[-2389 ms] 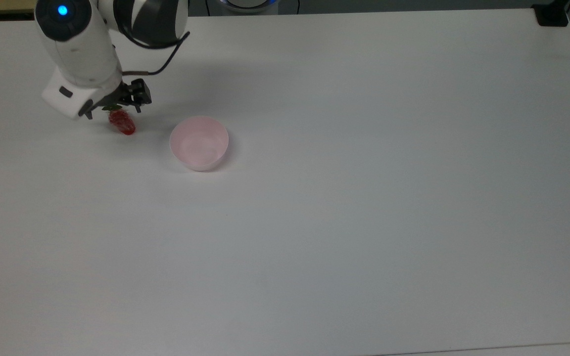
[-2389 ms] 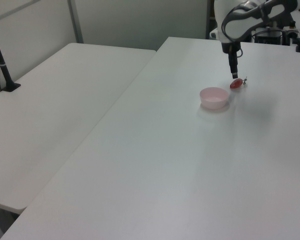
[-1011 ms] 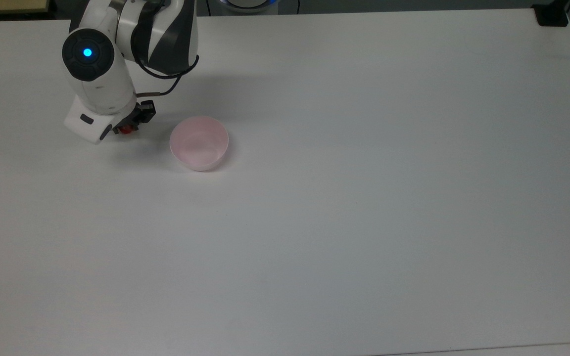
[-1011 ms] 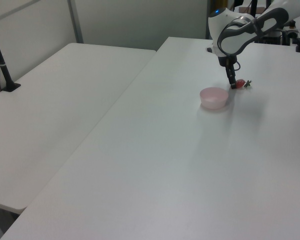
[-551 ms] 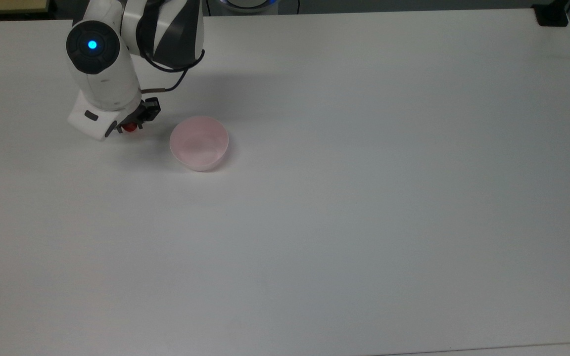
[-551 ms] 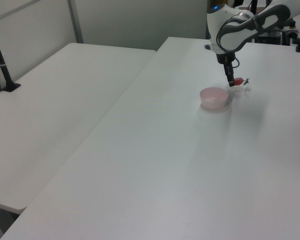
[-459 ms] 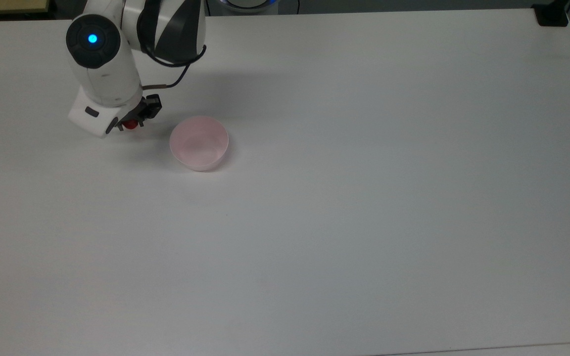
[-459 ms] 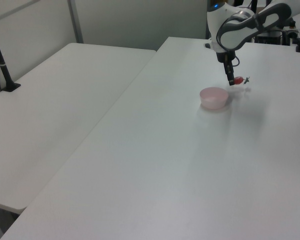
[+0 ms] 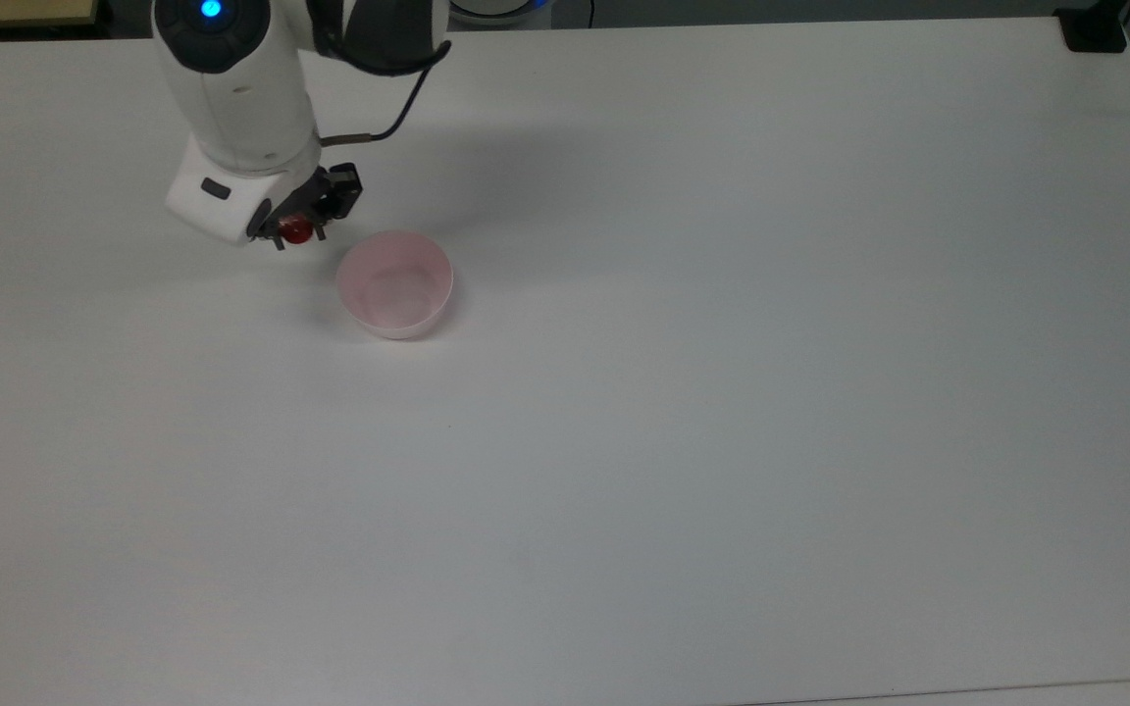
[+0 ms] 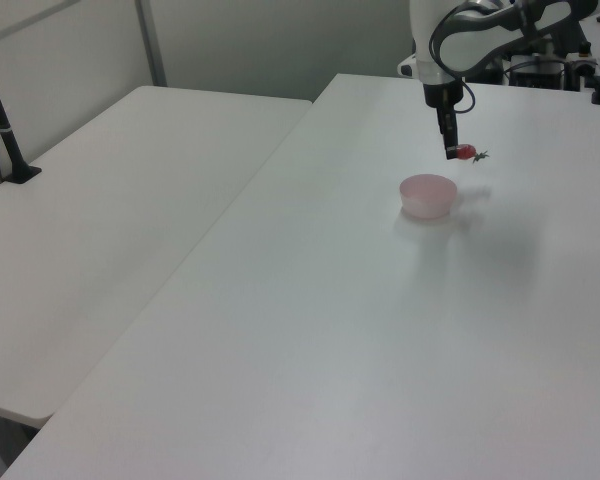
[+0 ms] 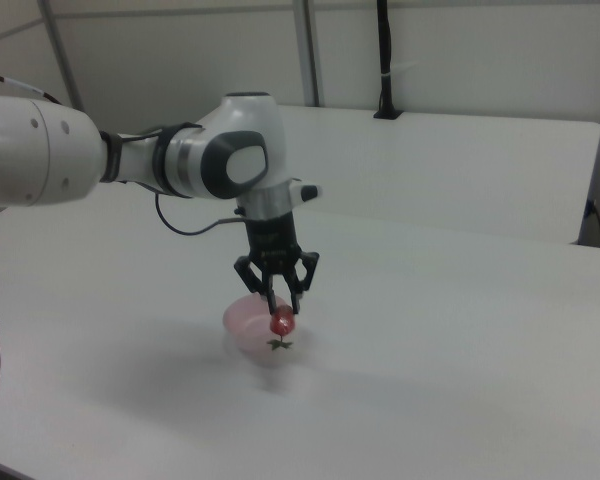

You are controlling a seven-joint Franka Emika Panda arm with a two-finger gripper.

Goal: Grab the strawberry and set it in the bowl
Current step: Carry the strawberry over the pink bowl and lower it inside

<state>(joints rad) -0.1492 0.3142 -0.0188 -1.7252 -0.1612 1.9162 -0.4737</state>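
My gripper (image 9: pixel 298 231) (image 10: pixel 454 153) (image 11: pixel 281 312) is shut on the red strawberry (image 9: pixel 297 230) (image 10: pixel 466 152) (image 11: pixel 281 322) and holds it clear of the table, green cap (image 11: pixel 278 344) hanging down. The pale pink bowl (image 9: pixel 394 284) (image 10: pixel 427 195) (image 11: pixel 250 324) stands on the white table (image 9: pixel 722 392), with nothing inside. In the top view the strawberry hangs just off the bowl's upper left rim. In the left view it is above and to the right of the bowl.
A second white table (image 10: pixel 120 200) adjoins on the left view's left, with a black post (image 10: pixel 5 130) clamped on it. Another black clamp (image 9: pixel 1095 29) sits at the top view's far right corner. The arm's cable (image 9: pixel 398 108) loops near the wrist.
The gripper came down onto the strawberry lying on the table, closed on it, then lifted it and carried it toward the bowl. The bowl has not moved.
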